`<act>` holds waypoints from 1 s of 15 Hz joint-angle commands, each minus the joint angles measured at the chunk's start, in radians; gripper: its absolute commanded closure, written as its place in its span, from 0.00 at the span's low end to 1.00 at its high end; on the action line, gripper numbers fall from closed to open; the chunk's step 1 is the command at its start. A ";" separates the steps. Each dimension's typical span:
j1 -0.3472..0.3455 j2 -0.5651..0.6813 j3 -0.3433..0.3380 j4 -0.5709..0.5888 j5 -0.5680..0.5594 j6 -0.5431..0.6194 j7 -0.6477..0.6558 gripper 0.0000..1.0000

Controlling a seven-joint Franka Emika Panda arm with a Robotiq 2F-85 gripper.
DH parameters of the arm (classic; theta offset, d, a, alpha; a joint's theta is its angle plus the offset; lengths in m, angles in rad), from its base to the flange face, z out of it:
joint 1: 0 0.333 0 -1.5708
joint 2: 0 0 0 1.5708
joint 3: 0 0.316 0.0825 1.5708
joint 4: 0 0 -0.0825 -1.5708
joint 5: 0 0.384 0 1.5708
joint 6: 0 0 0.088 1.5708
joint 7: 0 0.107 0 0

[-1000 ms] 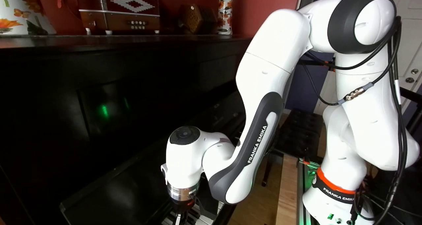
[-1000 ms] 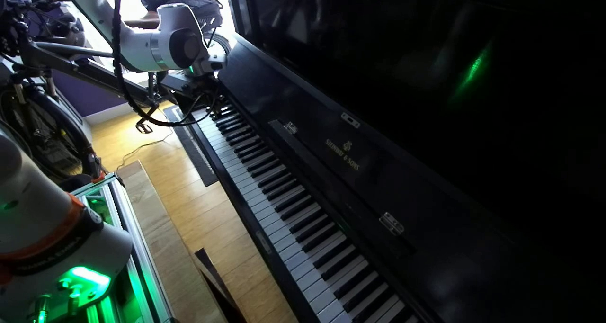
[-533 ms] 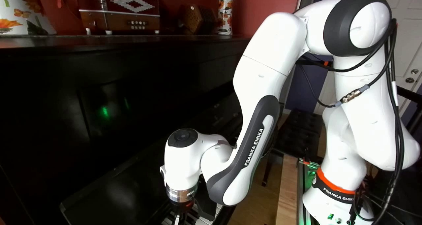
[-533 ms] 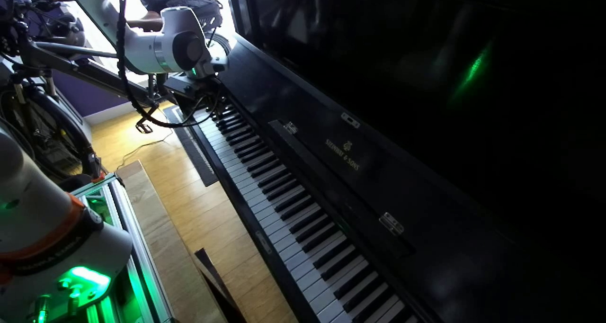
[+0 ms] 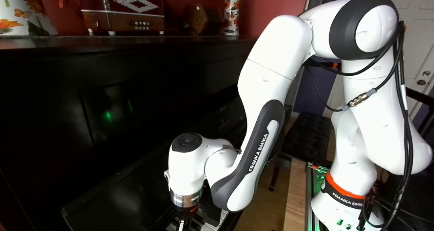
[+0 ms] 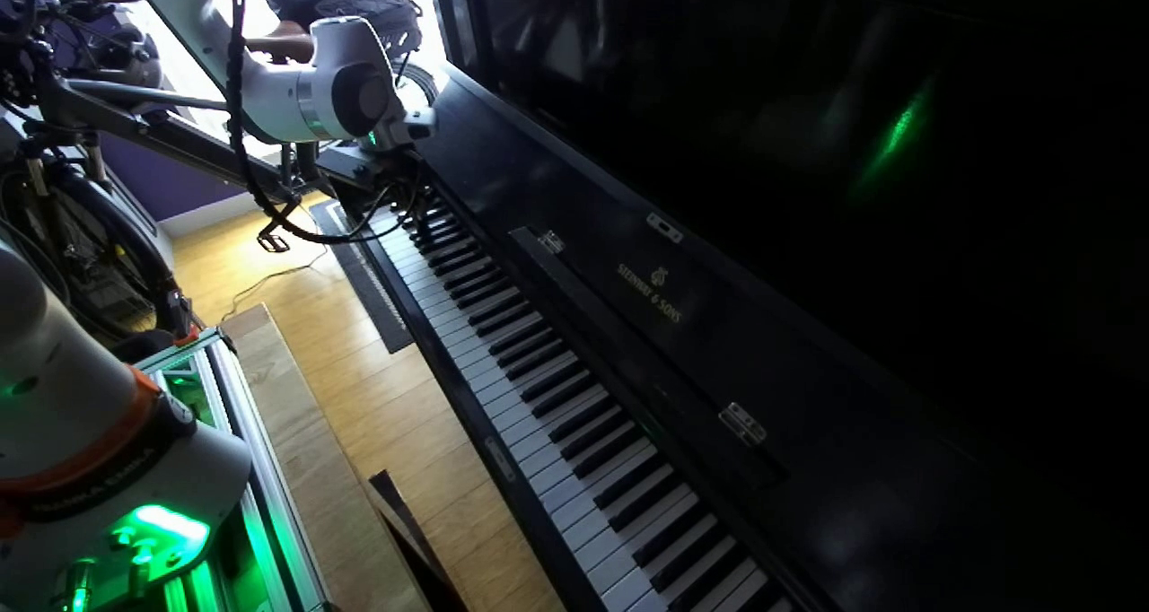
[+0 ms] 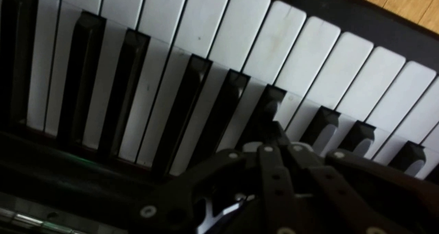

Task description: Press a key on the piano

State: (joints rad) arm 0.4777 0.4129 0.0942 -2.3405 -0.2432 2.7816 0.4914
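Observation:
The glossy black piano shows in both exterior views [image 5: 152, 65] [image 6: 539, 181], and its white and black keys fill most of the wrist view [image 7: 202, 21]. My gripper [image 7: 277, 132] is shut and empty, its dark fingertips together. In the wrist view the tips lie over the front part of a black key [image 7: 274, 95], beside a white key. I cannot tell whether they touch it. In an exterior view the gripper [image 6: 418, 222] is low over the far end of the keyboard. In an exterior view the gripper [image 5: 183, 224] is partly cut off by the bottom edge.
The piano's raised dark lid [image 6: 628, 280] runs behind the keys. A wooden board [image 6: 296, 441] lies beside the robot base [image 5: 346, 204]. A bicycle [image 6: 135, 127] stands past the keyboard's far end. A black bench [image 5: 307, 136] and an accordion [image 5: 135, 7] also show.
The arm has shifted slightly lower and a little left in one exterior picture, and slightly right and down along the keyboard in another. The piano has not moved.

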 commanded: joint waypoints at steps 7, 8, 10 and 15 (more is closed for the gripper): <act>0.022 0.044 -0.021 0.016 0.019 0.029 0.008 1.00; 0.021 0.046 -0.020 0.016 0.021 0.030 0.007 1.00; 0.021 0.047 -0.021 0.016 0.021 0.031 0.007 1.00; 0.030 0.016 -0.026 0.009 0.024 0.010 0.027 1.00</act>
State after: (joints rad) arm 0.4815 0.4317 0.0905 -2.3310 -0.2397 2.7857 0.4995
